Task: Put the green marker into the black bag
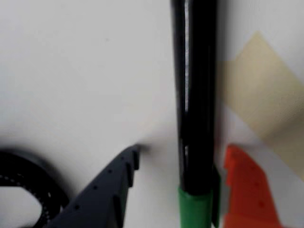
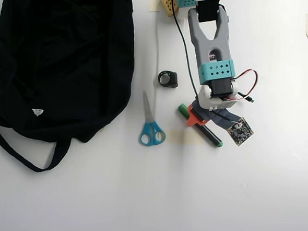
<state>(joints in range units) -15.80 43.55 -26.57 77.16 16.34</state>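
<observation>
Surface: white tabletop (image 2: 253, 205), bright and mostly bare; tan tape patch (image 1: 270, 104) lies beside the marker in the wrist view
Green marker: green marker (image 1: 194, 95) lies flat on the table, black barrel running toward 12 o'clock in the wrist view, green band at 6; in the overhead view it slants from 10 to 4 o'clock under the arm
Gripper: gripper (image 1: 183, 166) straddles the barrel, dark finger (image 1: 107, 190) on one side and orange finger (image 1: 247, 190) on the other; jaws parted with clear gaps either side, nothing held yet
Black bag: black bag (image 2: 58, 57) sits well apart at 9 o'clock of the arm in the overhead view; mouth not visible, contents cannot be told (it looks flat)
Neighbours: blue-handled scissors (image 2: 151, 126) between bag and marker; small black ring-shaped object (image 2: 168, 78) near 11 o'clock of the marker
Risk: round barrel may roll or pivot if one finger touches first; a grip near one end could let the pen droop in transit; a closed bag mouth would leave it resting on the fabric
</observation>
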